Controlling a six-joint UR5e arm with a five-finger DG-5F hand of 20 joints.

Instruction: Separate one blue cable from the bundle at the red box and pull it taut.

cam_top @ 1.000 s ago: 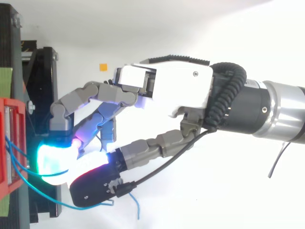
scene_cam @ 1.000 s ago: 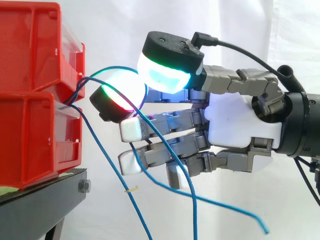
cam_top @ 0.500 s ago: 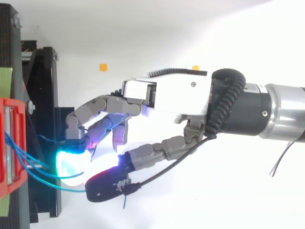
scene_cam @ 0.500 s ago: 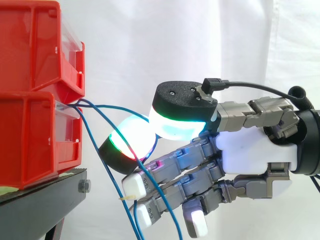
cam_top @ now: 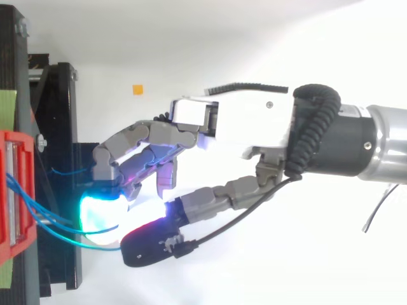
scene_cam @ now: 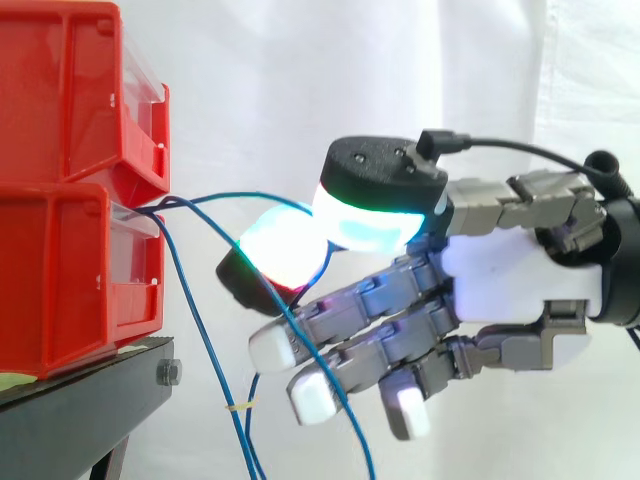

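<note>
my hand (scene_cam: 510, 290) reaches in from the right at the height of the lower red bin (scene_cam: 60, 290). it is closed in a pinch: two glowing pads (scene_cam: 370, 215), one cyan and green, the other white and red, press together on one blue cable (scene_cam: 215, 197). my other fingers stretch out below them, slanting down toward the bins and holding nothing. the pinched cable leaves the front of the lower bin, just under the upper red bin (scene_cam: 60, 90), and runs to my pads in a shallow arc, not quite straight. the other blue cables (scene_cam: 200, 320) drop from the same spot, one passing a small yellow tag (scene_cam: 238, 405) and one crossing my lower fingers. both bins sit on the black stand (scene_cam: 90, 405). seen from above, my pads are near the bin front but apart from it, with the cables spanning the gap.
</note>
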